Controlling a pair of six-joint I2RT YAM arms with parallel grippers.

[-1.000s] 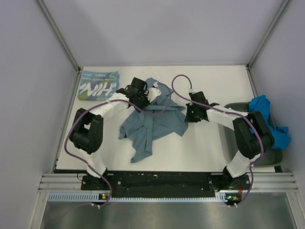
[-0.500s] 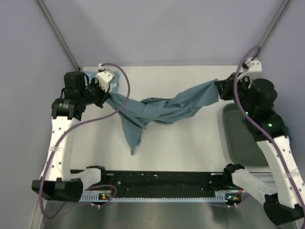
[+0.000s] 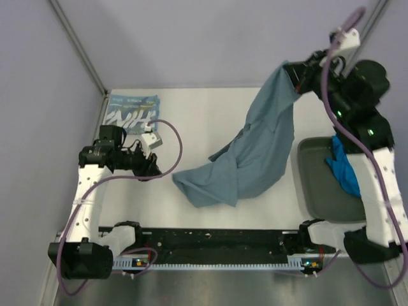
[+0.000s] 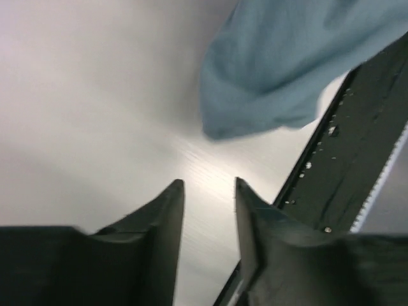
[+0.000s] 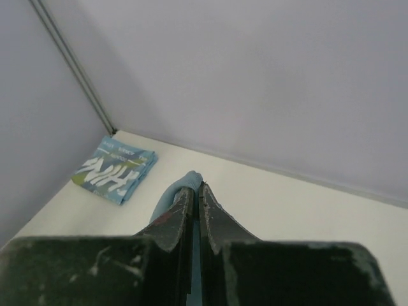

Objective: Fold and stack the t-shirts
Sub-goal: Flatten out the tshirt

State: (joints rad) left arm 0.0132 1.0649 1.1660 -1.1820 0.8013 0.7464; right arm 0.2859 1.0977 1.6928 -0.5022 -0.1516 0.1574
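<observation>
The folded NIH t-shirt (image 3: 131,115) sits at the 10 o'clock corner of the table (image 3: 210,102). Nearer, the left gripper (image 3: 152,168) hovers with jaws parted and empty, and the rumpled low end of the slate-teal t-shirt (image 3: 255,150) rests at its 3 o'clock. That limp matte cloth runs from 7 o'clock up to 1 o'clock, where the right gripper (image 3: 295,76) clamps its top corner, so the left arm looks nearer the free end. The bright blue t-shirt (image 3: 344,171) lies crumpled in the smooth dark tray (image 3: 317,194) at 3 o'clock.
</observation>
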